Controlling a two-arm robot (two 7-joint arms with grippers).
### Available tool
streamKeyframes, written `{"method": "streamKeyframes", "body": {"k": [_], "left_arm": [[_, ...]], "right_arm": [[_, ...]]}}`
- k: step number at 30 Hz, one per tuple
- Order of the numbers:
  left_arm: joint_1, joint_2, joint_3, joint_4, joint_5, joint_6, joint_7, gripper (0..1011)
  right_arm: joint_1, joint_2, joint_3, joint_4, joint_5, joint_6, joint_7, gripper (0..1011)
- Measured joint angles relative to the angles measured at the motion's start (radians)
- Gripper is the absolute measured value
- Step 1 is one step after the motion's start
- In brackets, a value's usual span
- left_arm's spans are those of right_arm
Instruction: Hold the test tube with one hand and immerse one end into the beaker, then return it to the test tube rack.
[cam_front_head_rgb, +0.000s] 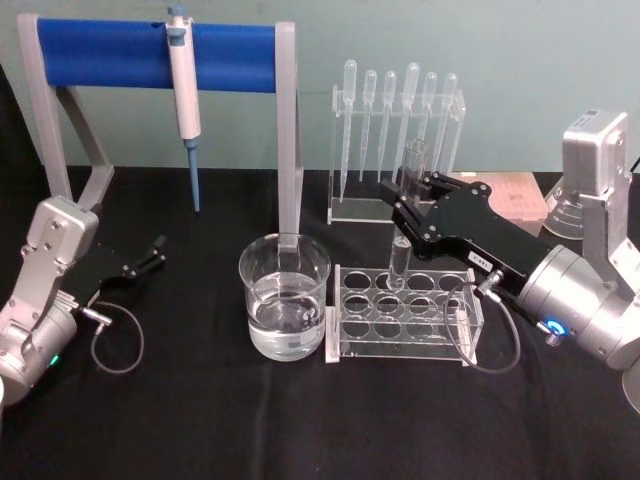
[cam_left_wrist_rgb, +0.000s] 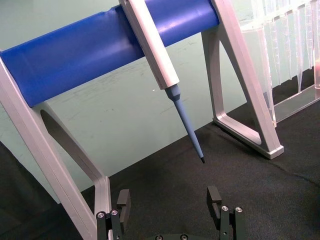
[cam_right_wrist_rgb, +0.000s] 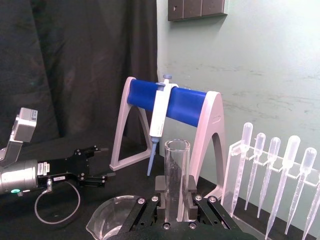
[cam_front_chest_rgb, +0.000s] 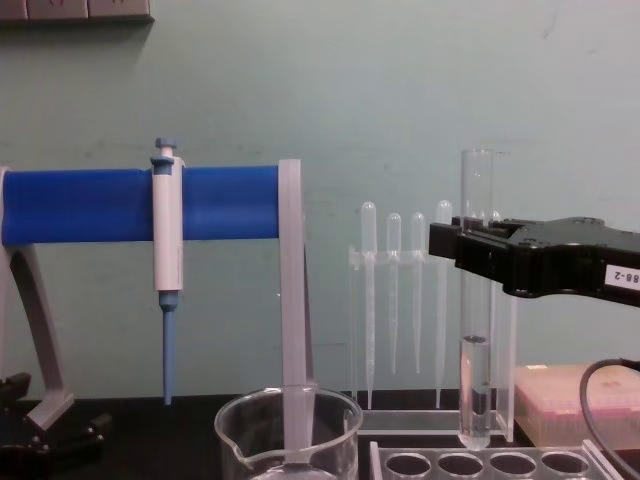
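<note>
Grip falls above the middle of the test tube (cam_front_head_rgb: 399, 258), where the right gripper (cam_front_head_rgb: 411, 198) has its two black jaws pinched on the glass, leaving the rounded lower end free for dipping. It holds the tube upright with that end just over a back-row hole of the test tube rack (cam_front_head_rgb: 345, 342); whether it clears the hole's mouth I cannot tell. Upright carriage probably keeps the glass from catching the rack's edge. Just beside the rack, toward the middle of the table (cam_front_head_rgb: 200, 425), stands the beaker (cam_front_head_rgb: 284, 300), part-filled with clear liquid, so any crossing is short. Near the table's left edge the left gripper (cam_front_head_rgb: 150, 257) rests with fingers spread, well apart from the glassware, by the pipettor stand (cam_front_head_rgb: 155, 45).
</note>
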Motion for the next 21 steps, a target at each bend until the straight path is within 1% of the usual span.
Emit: {"method": "streamKeyframes", "body": {"k": [21], "left_arm": [[0.0,0.0,0.0,0.0,0.0,0.0,0.0,1000]], "right_arm": [[0.0,0.0,0.0,0.0,0.0,0.0,0.0,224]]}}
